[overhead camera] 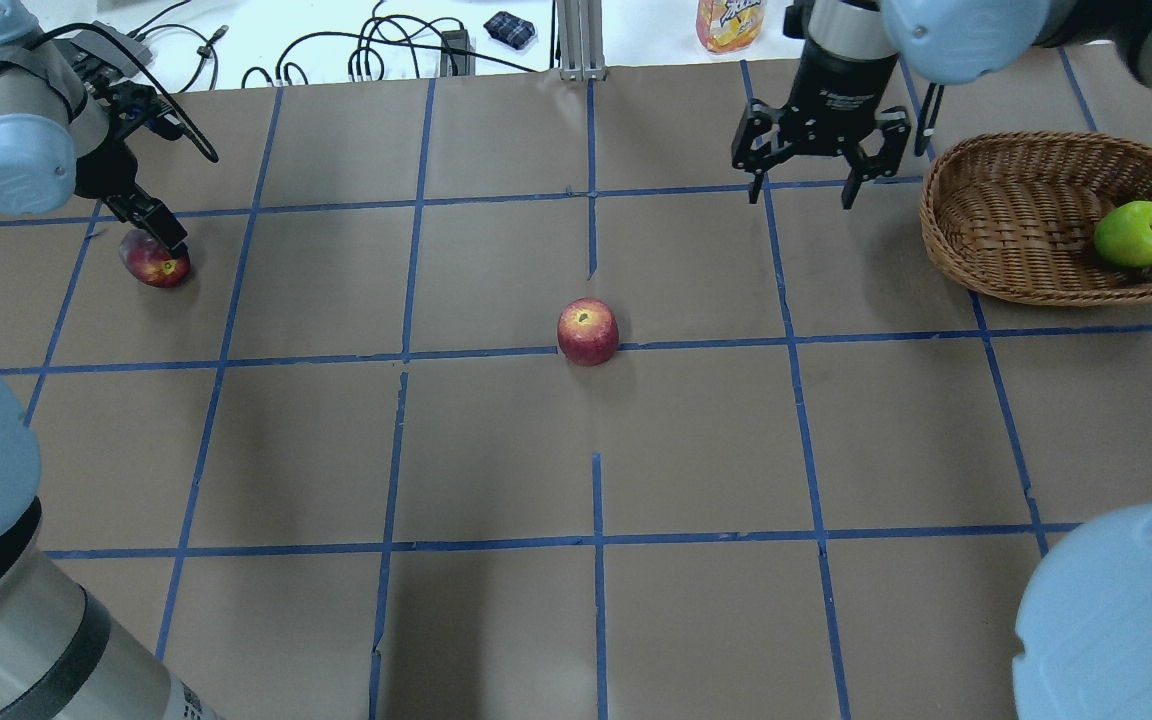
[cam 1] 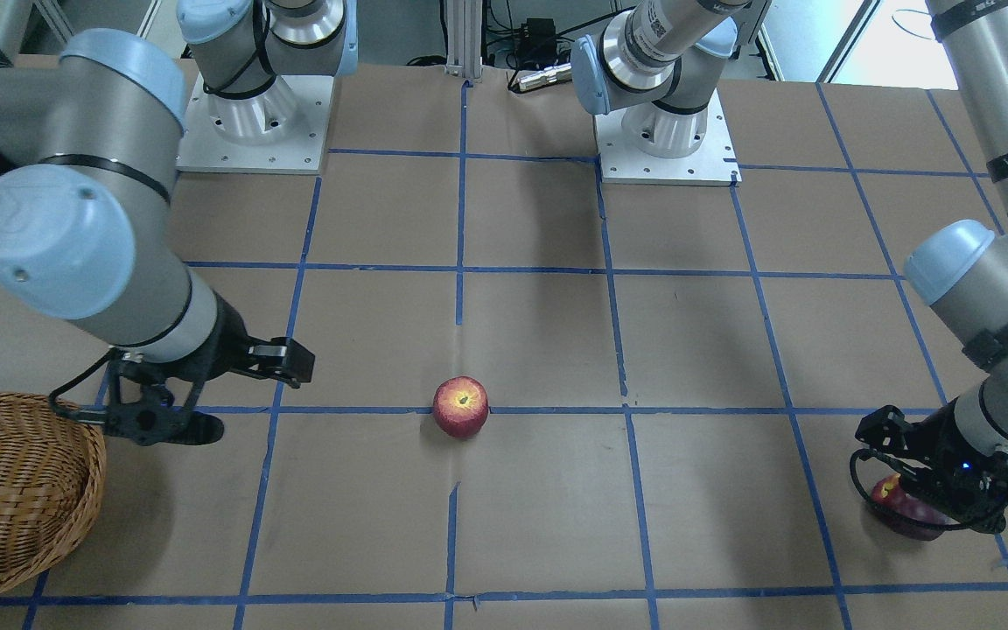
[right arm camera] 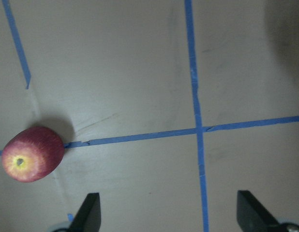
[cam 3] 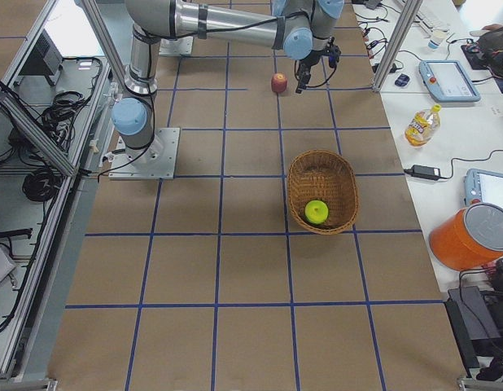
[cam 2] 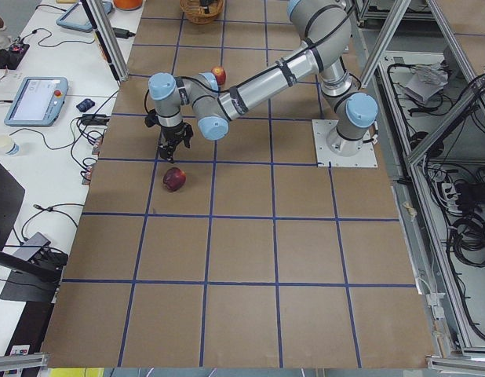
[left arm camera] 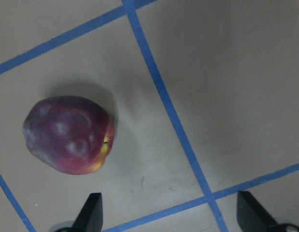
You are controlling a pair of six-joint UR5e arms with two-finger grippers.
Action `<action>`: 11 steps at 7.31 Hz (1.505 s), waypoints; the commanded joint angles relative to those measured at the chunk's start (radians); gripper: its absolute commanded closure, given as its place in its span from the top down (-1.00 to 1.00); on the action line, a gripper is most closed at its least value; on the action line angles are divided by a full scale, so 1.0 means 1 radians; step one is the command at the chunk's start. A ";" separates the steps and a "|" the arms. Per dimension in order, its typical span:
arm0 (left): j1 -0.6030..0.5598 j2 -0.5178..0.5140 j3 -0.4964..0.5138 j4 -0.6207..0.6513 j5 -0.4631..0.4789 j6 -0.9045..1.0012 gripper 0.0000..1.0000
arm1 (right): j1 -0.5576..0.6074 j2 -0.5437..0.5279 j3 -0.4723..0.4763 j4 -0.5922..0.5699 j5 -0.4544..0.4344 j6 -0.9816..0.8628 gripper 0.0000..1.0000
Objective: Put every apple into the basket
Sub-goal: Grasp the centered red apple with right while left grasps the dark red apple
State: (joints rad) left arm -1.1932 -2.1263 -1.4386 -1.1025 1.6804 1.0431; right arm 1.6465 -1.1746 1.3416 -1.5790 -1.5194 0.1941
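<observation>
The dark maroon apple [overhead camera: 154,262] lies at the table's far left, also seen from the wrist [left arm camera: 67,135]. My left gripper [overhead camera: 158,235] hovers just over it, open; the apple sits off to one side of the fingers [left arm camera: 91,215], not between them. In the middle of the table, on a blue tape line, rests a red apple with a yellowish top [overhead camera: 588,331]. My right gripper [overhead camera: 804,195] hangs open and empty between that apple and the wicker basket [overhead camera: 1026,290]. The lime-green apple [overhead camera: 1138,233] lies inside the basket at its right end.
Blue tape lines grid the brown table. Both arm bases [cam 1: 250,122] stand at the robot's edge. Cables, a drink bottle [overhead camera: 731,22] and tablets lie on the white bench beyond the far edge.
</observation>
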 commanded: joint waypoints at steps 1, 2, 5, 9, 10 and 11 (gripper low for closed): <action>0.009 -0.055 0.039 0.035 0.001 0.145 0.95 | 0.123 0.036 0.005 -0.059 0.051 0.149 1.00; 0.023 -0.076 0.043 0.055 -0.004 0.193 0.96 | 0.143 0.062 0.002 -0.070 0.073 0.192 1.00; 0.056 -0.135 0.058 0.111 -0.005 0.222 0.98 | 0.242 0.151 0.005 -0.145 0.073 0.354 1.00; 0.088 -0.169 0.066 0.113 -0.021 0.218 0.87 | 0.280 0.205 0.042 -0.198 0.059 0.366 1.00; 0.093 -0.170 0.066 0.112 -0.036 0.215 0.67 | 0.280 0.216 0.074 -0.285 0.064 0.367 1.00; 0.092 -0.167 0.066 0.107 -0.033 0.206 0.58 | 0.280 0.217 0.097 -0.327 0.062 0.367 1.00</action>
State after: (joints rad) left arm -1.1051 -2.2930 -1.3723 -0.9913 1.6518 1.2570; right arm 1.9259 -0.9635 1.4056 -1.8381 -1.4577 0.5606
